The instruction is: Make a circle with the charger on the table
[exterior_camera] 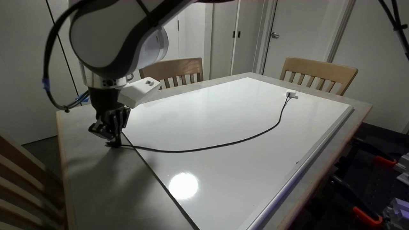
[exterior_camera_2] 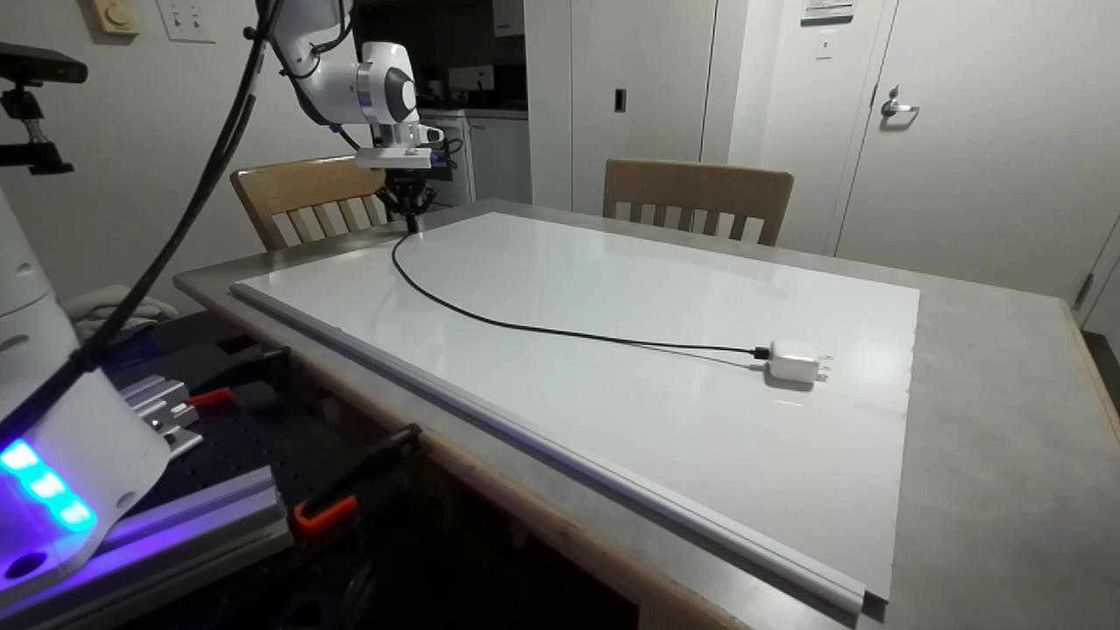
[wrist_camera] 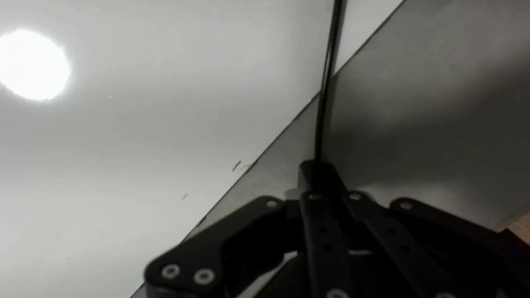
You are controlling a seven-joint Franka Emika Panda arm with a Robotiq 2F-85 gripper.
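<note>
The charger is a long thin black cable [exterior_camera: 185, 151] with a white plug block [exterior_camera: 291, 93] at one end. In both exterior views it curves in a wide arc across the table's white panel [exterior_camera: 223, 111]; the cable's held end and the plug block [exterior_camera_2: 794, 362] lie at opposite ends of the panel. My gripper [exterior_camera: 115, 143] is low at the table's grey rim [exterior_camera: 96, 191], just past the panel edge. In the wrist view the gripper [wrist_camera: 316, 165] is shut on the cable [wrist_camera: 327, 82], which runs away from the fingertips. The cable's held end is hidden by the fingers.
A raised strip [exterior_camera_2: 542, 446] runs along one long edge of the panel. Slatted wooden chairs [exterior_camera: 174, 65] [exterior_camera: 319, 72] stand around the table, one close to the gripper's side [exterior_camera: 25, 191]. Orange-handled clamps [exterior_camera_2: 328, 516] sit near the robot base.
</note>
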